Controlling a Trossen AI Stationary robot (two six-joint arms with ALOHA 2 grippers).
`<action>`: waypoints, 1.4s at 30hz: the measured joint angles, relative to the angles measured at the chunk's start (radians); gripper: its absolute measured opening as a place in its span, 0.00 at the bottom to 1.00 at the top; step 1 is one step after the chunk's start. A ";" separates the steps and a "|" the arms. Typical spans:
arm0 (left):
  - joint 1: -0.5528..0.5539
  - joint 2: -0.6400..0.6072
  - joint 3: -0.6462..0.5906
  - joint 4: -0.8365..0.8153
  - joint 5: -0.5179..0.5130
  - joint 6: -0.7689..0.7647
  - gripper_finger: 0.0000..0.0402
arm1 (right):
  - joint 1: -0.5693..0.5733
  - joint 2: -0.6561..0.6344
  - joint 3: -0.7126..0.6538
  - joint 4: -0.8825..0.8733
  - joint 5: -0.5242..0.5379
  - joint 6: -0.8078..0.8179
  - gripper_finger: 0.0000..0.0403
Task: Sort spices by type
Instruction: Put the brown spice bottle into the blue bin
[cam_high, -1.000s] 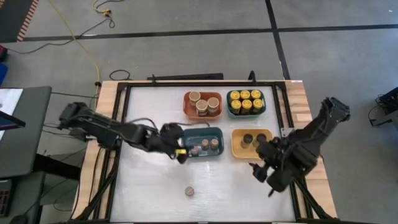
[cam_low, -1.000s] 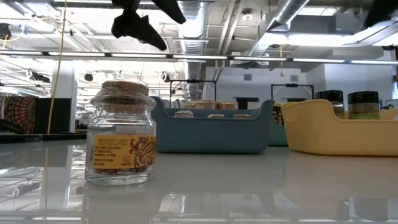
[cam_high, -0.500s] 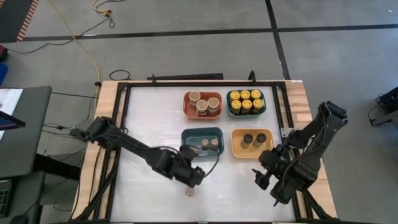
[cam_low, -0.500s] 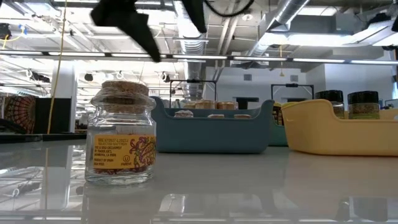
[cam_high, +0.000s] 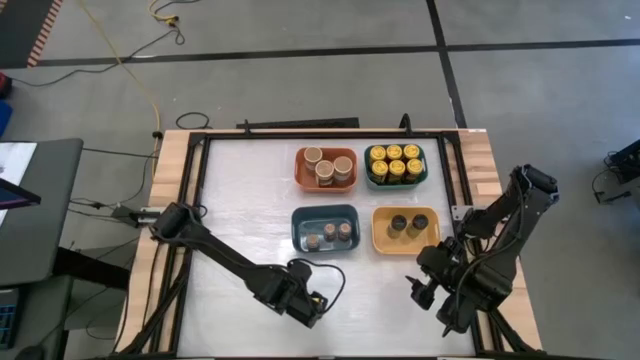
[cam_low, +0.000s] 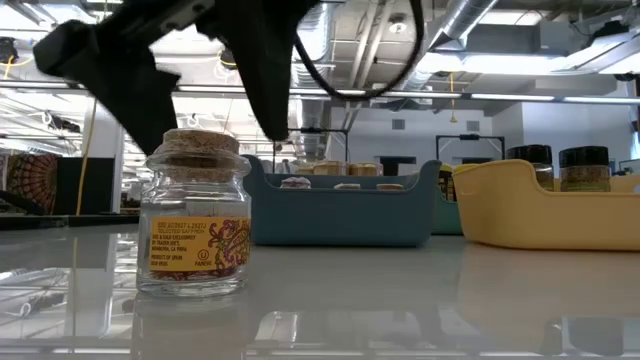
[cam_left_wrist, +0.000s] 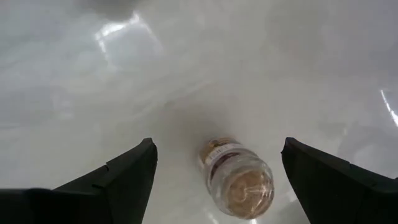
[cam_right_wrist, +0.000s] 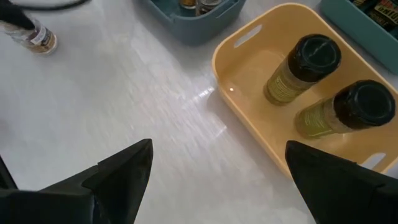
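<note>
One lone spice jar (cam_low: 195, 225) of clear glass with a cork top (cam_low: 195, 150) stands on its base on the white table near the near edge. My left gripper (cam_left_wrist: 217, 148) is open and hovers just above it, one finger on each side, touching nothing. In the high view my left gripper (cam_high: 305, 304) hides the jar. In the left wrist view the jar (cam_left_wrist: 239, 177) shows between the fingers. My right gripper (cam_high: 425, 290) is open and waits near the table's right near corner.
Four bins stand farther back: an orange bin (cam_high: 326, 181) with tan-lidded jars, a teal bin (cam_high: 395, 182) with yellow-lidded jars, a blue bin (cam_high: 300, 228) with small brown-topped jars, and a yellow bin (cam_right_wrist: 249, 93) with two dark-topped jars. Bare table surrounds the lone jar.
My left gripper has travelled from beside the blue bin toward the table's near edge and come down over the lone jar, its fingers now straddling the cork top. My right arm has drawn back slightly toward the near edge. The jar has stayed put.
</note>
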 joint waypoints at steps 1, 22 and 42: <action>0.000 0.010 0.000 0.014 0.012 0.002 0.83 | 0.000 0.000 0.000 0.001 0.000 0.000 0.97; -0.015 0.053 0.000 0.113 0.099 0.032 0.83 | 0.000 0.000 0.000 0.016 -0.002 0.034 0.97; -0.006 0.102 0.000 0.127 0.103 0.078 0.82 | -0.001 0.000 0.000 0.030 -0.002 0.058 0.97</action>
